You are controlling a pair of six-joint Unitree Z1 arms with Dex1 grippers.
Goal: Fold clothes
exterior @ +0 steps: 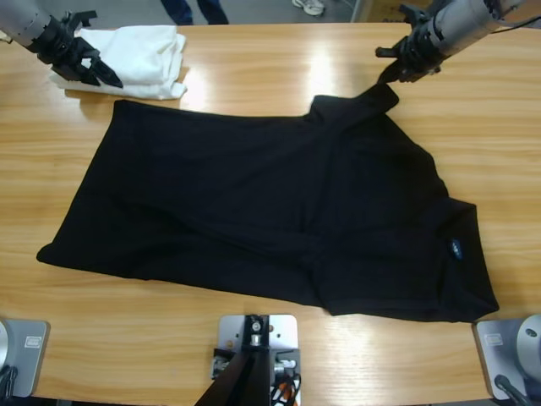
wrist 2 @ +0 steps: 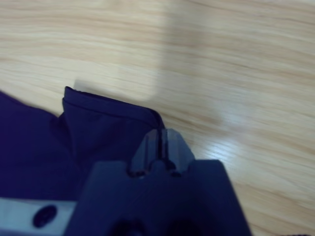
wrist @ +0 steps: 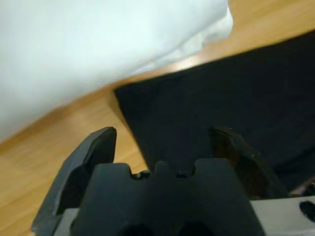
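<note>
Two arms of mine are over the long wooden table (exterior: pixel 254 68), one at each upper corner in the high view. My left gripper (exterior: pixel 95 69) is at the upper left, over the pile of folded white garments (exterior: pixel 144 49), and its black jaws stand wide apart with nothing between them. In the left wrist view this gripper (wrist: pixel 162 137) looks down on a straight edge of the black short-sleeved polo shirt (wrist: pixel 221 108), with the white pile (wrist: pixel 88 44) just behind it and a strip of bare wood between the two.

My right gripper (exterior: pixel 390 74) is at the upper right, and its jaws are pressed together on the end of one sleeve of the black polo shirt (exterior: pixel 254 211) — the cloth goes up in a narrow point to the jaws. In the right wrist view the closed jaws of the gripper (wrist 2: pixel 161 140) sit on the hemmed edge of the sleeve, and the shirt (wrist 2: pixel 98 132) lies to the left on the pale wood of the table (wrist 2: pixel 221 73).

The shirt is spread across the middle of the table, lying sideways: its bottom hem is toward the left and its collar toward the right. A small blue neck tag (exterior: pixel 456 249) shows near the collar. The white pile is near the upper left corner of the shirt, but they do not touch. At the top edge of the high view — behind the table — I see the legs and shoes of a person (exterior: pixel 196 10).
</note>
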